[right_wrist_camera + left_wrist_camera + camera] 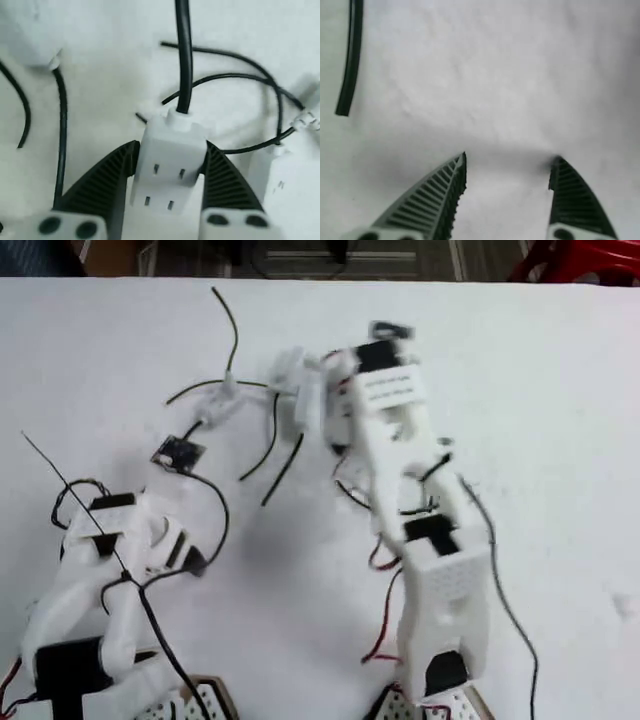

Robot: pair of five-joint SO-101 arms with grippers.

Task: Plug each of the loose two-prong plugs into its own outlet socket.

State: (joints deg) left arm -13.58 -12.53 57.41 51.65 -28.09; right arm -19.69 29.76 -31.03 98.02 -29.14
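Note:
My right gripper (pixel 171 148) is shut on a white outlet socket block (pixel 167 172), slotted face toward the camera, with its black cord (pixel 183 55) running away from it. A second white socket (pixel 286 180) lies close beside it. From above, this gripper (pixel 303 405) sits among the white pieces at the table's far middle, with another white piece (pixel 224 400) to their left. The small dark part (pixel 178 453) nearer the left arm is its wrist camera. My left gripper (pixel 509 161) stands open over bare table, at the lower left seen from above (pixel 186 551).
Thin black cords (pixel 270 440) loop around the white pieces on the white table (pixel 560 390). A cut cord end (pixel 349 65) lies off to one side of the left gripper. Red and black arm wires (pixel 383 570) hang beside the right arm.

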